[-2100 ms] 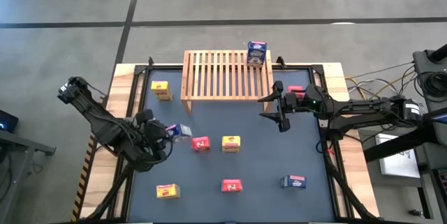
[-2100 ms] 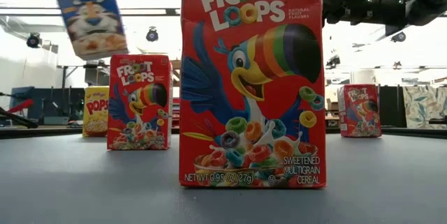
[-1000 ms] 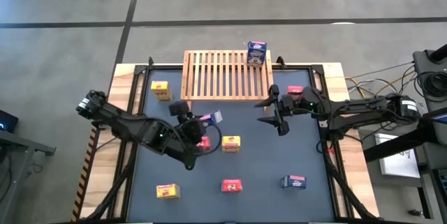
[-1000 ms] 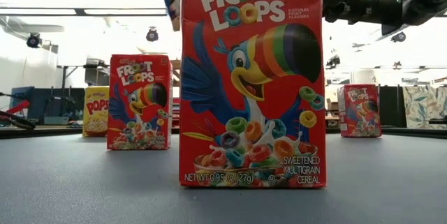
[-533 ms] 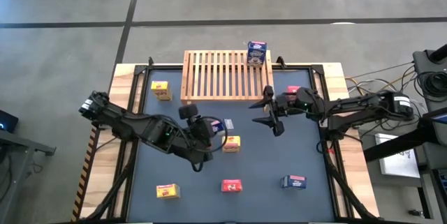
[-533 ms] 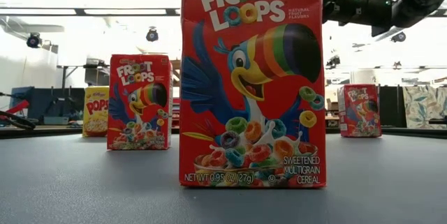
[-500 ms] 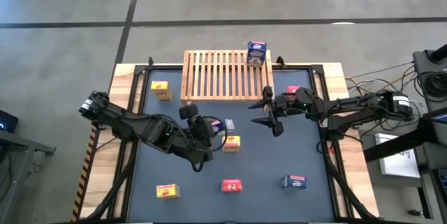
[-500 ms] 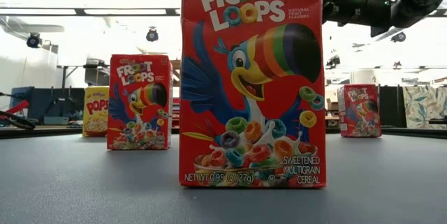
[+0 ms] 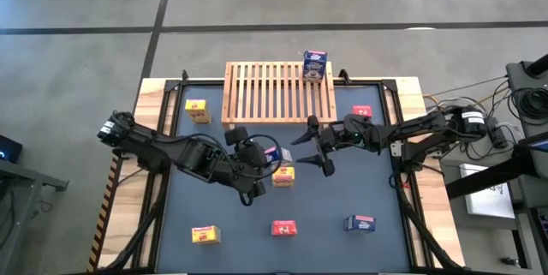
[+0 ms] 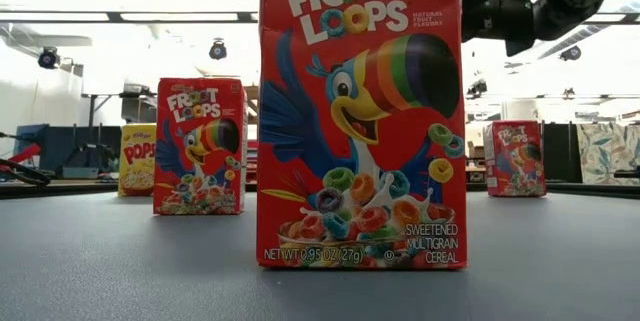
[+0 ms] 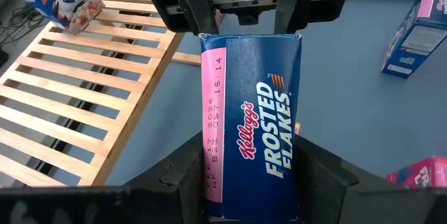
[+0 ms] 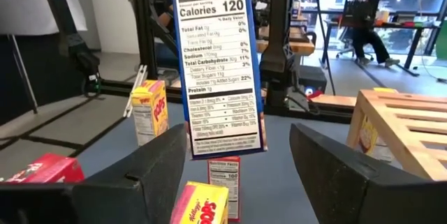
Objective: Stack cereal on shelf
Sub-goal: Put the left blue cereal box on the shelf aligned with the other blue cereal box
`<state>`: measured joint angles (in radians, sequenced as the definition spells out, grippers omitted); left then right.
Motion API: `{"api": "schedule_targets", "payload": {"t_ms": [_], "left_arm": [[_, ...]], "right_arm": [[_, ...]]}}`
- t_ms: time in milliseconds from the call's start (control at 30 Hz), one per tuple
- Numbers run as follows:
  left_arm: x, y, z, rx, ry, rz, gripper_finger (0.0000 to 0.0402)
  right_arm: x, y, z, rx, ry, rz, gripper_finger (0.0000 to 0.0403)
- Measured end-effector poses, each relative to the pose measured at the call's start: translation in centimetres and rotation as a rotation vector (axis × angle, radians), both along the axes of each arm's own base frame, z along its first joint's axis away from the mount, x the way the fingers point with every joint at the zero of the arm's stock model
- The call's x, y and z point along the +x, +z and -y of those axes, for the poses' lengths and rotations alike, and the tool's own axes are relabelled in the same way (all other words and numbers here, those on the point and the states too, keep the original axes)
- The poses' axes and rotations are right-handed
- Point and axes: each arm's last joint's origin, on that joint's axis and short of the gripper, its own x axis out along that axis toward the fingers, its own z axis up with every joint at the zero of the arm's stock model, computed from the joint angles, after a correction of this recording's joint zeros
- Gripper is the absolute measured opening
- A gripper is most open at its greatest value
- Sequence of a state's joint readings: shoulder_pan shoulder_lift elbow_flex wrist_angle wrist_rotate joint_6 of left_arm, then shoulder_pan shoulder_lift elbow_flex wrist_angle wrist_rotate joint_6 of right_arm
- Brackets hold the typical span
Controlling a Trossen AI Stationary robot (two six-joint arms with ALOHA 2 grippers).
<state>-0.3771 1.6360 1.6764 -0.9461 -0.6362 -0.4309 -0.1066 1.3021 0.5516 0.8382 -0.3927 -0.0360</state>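
From above I see my left gripper point(image 9: 264, 157) at the frame's centre, clamped on a blue Frosted Flakes box point(image 9: 272, 152) just below the shelf point(image 9: 278, 92), whose slatted top fills the upper middle and carries one blue box point(image 9: 315, 65) at its upper right corner. My right gripper point(image 9: 310, 148) faces the held box from the right, fingers spread apart, nothing in them. A yellow box point(image 9: 282, 176) lies just below the held one; other cereal sits scattered: a yellow box at the left point(image 9: 198, 110), a red one at the right point(image 9: 362, 112), and along the lower edge a yellow point(image 9: 205, 235), a red point(image 9: 283, 227) and a blue point(image 9: 360, 222). In the low view a big red Froot Loops box point(image 10: 362, 113) fills the centre, a second red box point(image 10: 200, 146) and a yellow Pops box point(image 10: 138, 159) to its left, a small red one point(image 10: 514, 157) at the right; a dark arm shows at the upper right. My left wrist view shows the Frosted Flakes box point(image 11: 253, 126) gripped between my fingers point(image 11: 190, 176), the right gripper point(image 11: 244, 15) open just beyond its far end, the shelf point(image 11: 84, 91) at the left. My right wrist view shows the box's nutrition panel point(image 12: 216, 60) hanging between my spread fingers point(image 12: 150, 172), not touching them, the shelf point(image 12: 405, 123) at the right edge.
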Motion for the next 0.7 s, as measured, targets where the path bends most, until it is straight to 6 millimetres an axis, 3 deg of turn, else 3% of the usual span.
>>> {"api": "schedule_targets", "payload": {"t_ms": [333,700], "left_arm": [[0.1,-0.2,0.0,-0.006,0.003,0.008,0.0155],[0.9,-1.5,-0.7,-0.027,-0.018,0.002,0.0155]], "right_arm": [[0.0,0.3,-0.1,0.040,0.004,0.005,0.0337],[0.0,0.3,-0.3,0.041,-0.005,0.005,0.0349]]}}
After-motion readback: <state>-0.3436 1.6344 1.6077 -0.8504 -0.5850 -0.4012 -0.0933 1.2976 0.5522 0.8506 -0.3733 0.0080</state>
